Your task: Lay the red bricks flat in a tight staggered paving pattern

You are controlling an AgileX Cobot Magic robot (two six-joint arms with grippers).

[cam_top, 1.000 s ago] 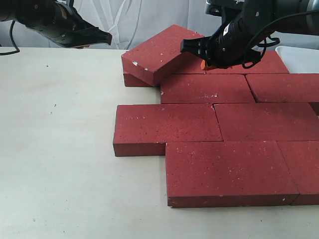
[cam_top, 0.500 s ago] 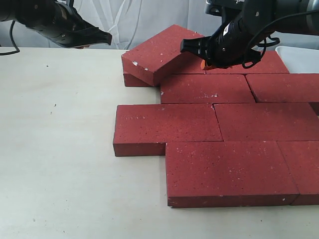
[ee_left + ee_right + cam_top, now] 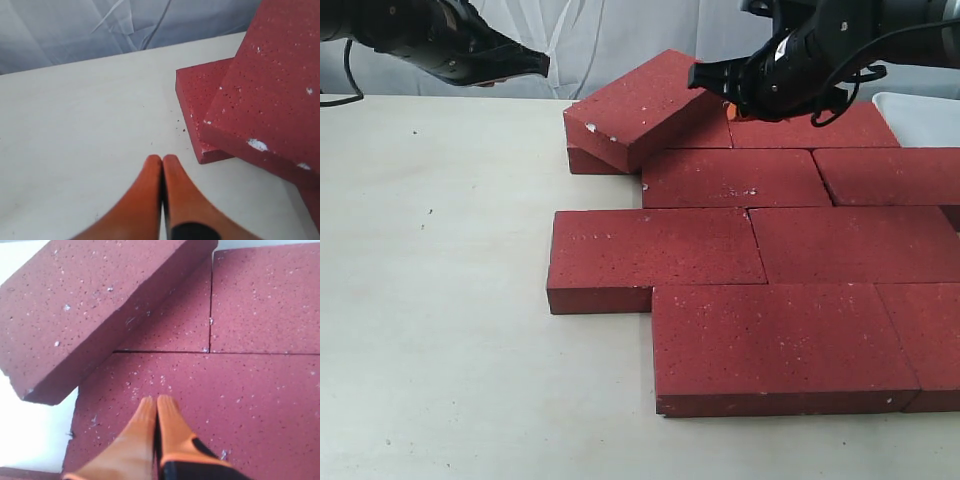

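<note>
Bricks (image 3: pixel 770 345) laid flat in tight staggered rows fill the tabletop's (image 3: pixel 440 300) near-right area, while at the far edge we find one tilted brick (image 3: pixel 645 105) overlapping another, presumably awaiting seating, with left gripper (image 3: pixel 162 165) and right gripper (image 3: pixel 156 407) both pinched closed, empty.

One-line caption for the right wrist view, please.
Right gripper, fingers shut and empty, hovers over flat-laid red bricks while one skewed brick lies on top of the back row.
</note>
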